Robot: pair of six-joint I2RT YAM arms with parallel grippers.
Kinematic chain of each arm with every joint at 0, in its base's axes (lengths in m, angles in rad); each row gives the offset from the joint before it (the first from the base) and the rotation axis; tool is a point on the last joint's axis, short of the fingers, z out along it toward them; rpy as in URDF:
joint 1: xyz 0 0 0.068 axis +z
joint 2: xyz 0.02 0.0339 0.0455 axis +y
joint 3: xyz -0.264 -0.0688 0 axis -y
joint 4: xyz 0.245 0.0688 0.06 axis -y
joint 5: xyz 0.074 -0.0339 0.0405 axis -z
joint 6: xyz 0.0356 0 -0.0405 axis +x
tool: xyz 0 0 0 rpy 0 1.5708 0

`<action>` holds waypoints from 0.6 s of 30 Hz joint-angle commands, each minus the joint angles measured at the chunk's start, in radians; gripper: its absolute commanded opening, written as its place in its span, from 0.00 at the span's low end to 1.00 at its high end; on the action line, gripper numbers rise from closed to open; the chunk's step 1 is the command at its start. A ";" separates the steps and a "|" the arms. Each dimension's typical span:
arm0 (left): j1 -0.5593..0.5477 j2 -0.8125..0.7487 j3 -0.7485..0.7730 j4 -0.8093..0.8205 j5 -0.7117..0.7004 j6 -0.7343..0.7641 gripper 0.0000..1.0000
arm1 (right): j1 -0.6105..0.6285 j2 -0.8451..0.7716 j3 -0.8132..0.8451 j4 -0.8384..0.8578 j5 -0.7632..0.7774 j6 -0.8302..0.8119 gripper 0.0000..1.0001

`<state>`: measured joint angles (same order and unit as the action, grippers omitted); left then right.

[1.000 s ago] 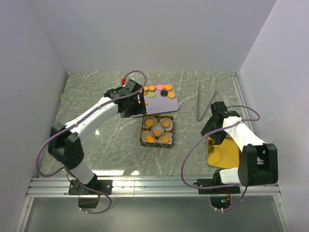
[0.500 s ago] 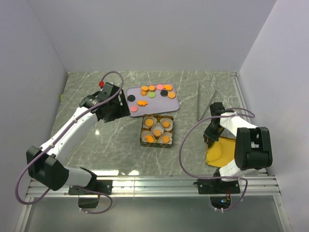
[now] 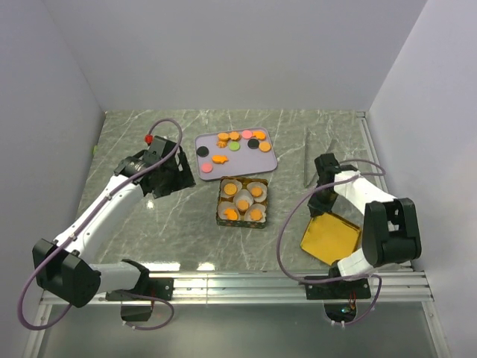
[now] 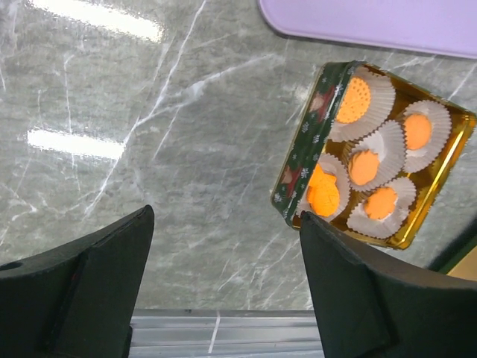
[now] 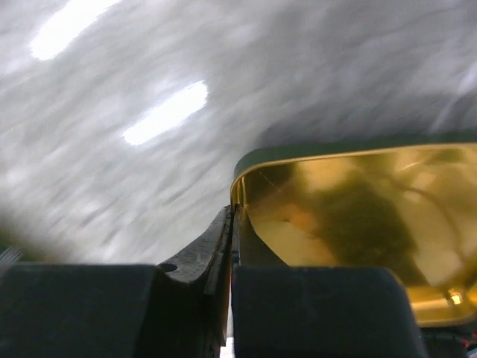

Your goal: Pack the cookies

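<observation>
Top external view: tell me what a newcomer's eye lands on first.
The open tin at the centre of the table, packed with orange cookies in white paper cups, draws the eye first. Behind it a lavender tray holds loose cookies, orange, black, pink and green. At the right, the right gripper is shut on the rim of a gold lid; the left gripper hangs open at the left.

bright, even light from above, with soft shadows in the top view. the left wrist view is sharp, the cookies crisp, white glare streaks on the marble table. the right wrist view is motion-blurred; the gold lid reflects murkily.
</observation>
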<state>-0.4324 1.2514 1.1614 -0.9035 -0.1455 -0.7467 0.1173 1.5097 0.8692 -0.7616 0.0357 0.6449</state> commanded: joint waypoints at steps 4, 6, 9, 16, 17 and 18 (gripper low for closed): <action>0.004 -0.044 0.090 0.006 0.023 -0.016 0.88 | 0.087 -0.135 0.279 -0.151 -0.077 0.013 0.00; 0.004 -0.043 0.124 0.000 0.020 -0.019 0.91 | 0.103 -0.143 0.396 -0.179 -0.129 0.006 0.00; 0.004 -0.037 0.198 -0.006 0.017 -0.016 0.95 | 0.116 -0.151 0.539 -0.202 -0.254 -0.002 0.00; 0.060 -0.055 0.270 0.101 0.153 -0.043 0.99 | 0.124 -0.216 0.578 0.221 -0.836 0.250 0.00; 0.081 -0.075 0.267 0.145 0.177 -0.049 1.00 | 0.124 -0.233 0.561 0.307 -0.873 0.307 0.00; 0.093 -0.084 0.262 0.173 0.202 -0.055 0.99 | 0.124 -0.262 0.542 0.397 -0.902 0.365 0.00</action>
<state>-0.3752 1.2125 1.4029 -0.8436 -0.0456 -0.7727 0.2337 1.3174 1.4403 -0.6811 -0.5919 0.8036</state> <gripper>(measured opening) 0.994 0.008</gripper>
